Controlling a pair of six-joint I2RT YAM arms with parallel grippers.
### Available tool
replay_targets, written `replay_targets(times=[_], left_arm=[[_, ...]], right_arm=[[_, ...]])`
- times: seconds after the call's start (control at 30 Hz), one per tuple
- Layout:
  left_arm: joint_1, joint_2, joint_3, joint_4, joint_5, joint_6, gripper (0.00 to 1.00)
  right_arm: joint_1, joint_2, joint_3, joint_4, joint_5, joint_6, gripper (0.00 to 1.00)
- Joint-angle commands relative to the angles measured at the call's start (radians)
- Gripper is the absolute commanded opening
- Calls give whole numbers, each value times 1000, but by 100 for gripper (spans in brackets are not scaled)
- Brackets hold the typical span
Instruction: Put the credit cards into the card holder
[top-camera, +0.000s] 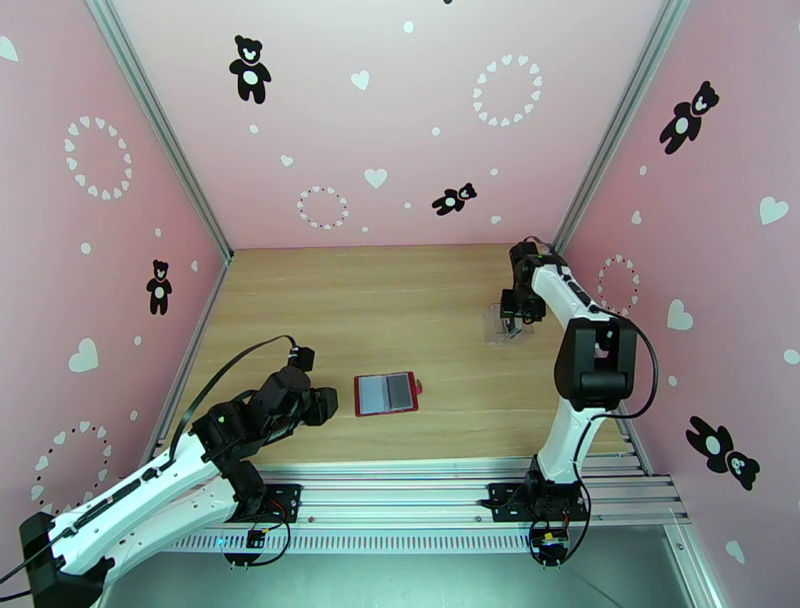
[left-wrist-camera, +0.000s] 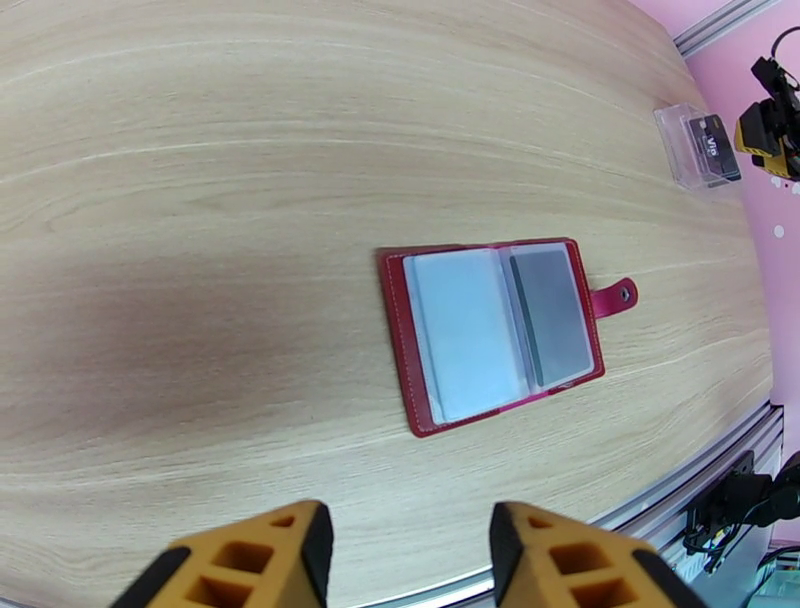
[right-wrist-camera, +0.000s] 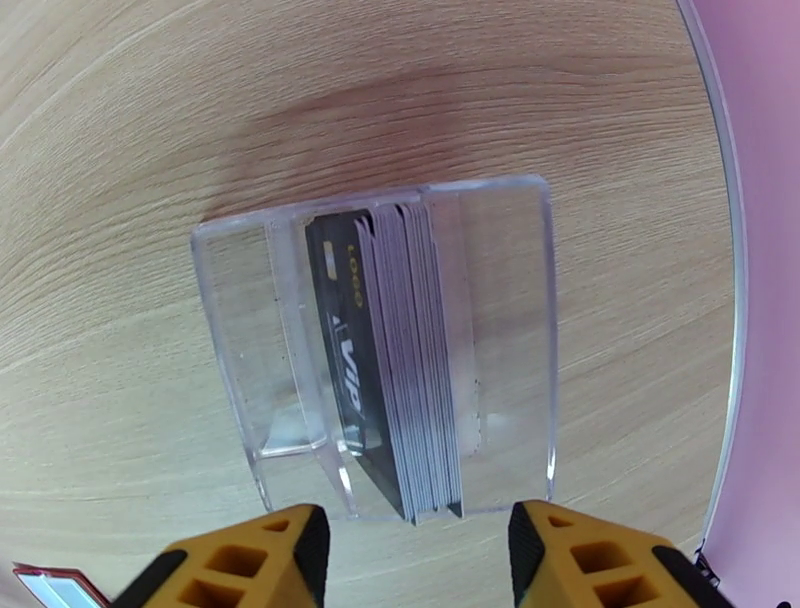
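Note:
The red card holder (top-camera: 387, 393) lies open flat on the wood table, pale grey pockets up, snap tab to the right. In the left wrist view the card holder (left-wrist-camera: 495, 335) has a dark card (left-wrist-camera: 547, 315) in its right pocket. My left gripper (top-camera: 325, 405) hovers just left of it, open, with nothing between its orange fingers (left-wrist-camera: 245, 555). A stack of credit cards (right-wrist-camera: 415, 370) stands on edge in a clear plastic case (right-wrist-camera: 500, 330), with a dark "VIP" card (right-wrist-camera: 345, 340) on the outside. My right gripper (right-wrist-camera: 420, 560) hangs open above that case.
The clear case (top-camera: 505, 325) sits at the table's right side, near the pink right wall (top-camera: 700, 250). Bare wood (top-camera: 380, 300) lies between the case and the card holder. An aluminium rail (top-camera: 420, 480) runs along the near edge.

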Motion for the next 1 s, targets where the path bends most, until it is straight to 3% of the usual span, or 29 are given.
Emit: replay_targets(times=[0.0, 0.6, 0.97], left_arm=[[-8, -14, -11, -11, -24, -5, 48], [-8, -1, -8, -12, -33, -7, 48], [-8, 9, -5, -12, -35, -6, 48]], right_arm=[[-3, 56, 50, -39, 5, -10, 53], [-7, 152, 92, -39, 48, -12, 48], [-13, 109, 94, -45, 95, 2, 45]])
